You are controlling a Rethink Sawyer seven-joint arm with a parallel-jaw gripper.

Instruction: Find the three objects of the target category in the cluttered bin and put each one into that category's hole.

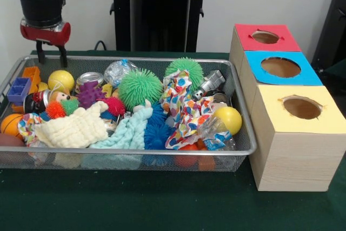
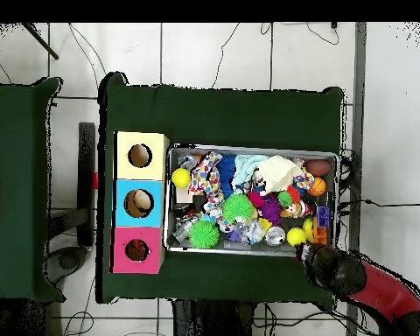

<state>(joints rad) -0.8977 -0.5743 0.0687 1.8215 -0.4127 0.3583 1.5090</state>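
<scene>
A silver wire-mesh rectangular bin [image 2: 252, 247] sits on the dark green table [image 2: 222, 114], crammed with bright toys. Three pale wooden boxes stand touching its side, yellow-topped [image 2: 141, 140], blue-topped [image 2: 122, 203], red-topped [image 2: 124, 262]. The red and black robot arm [image 2: 362, 284] reaches toward the bin's corner.

Dark green table [image 1: 162, 209] filling the lower frame in the front view. Directly on it: wire mesh bin [image 1: 135, 158] at left and centre (crammed with toys and cloths), touching a row of three pale wooden boxes at right, topped red [image 1: 266, 37], blue [image 1: 281, 67] and yellow [image 1: 300, 107], each with a round hole.
</scene>
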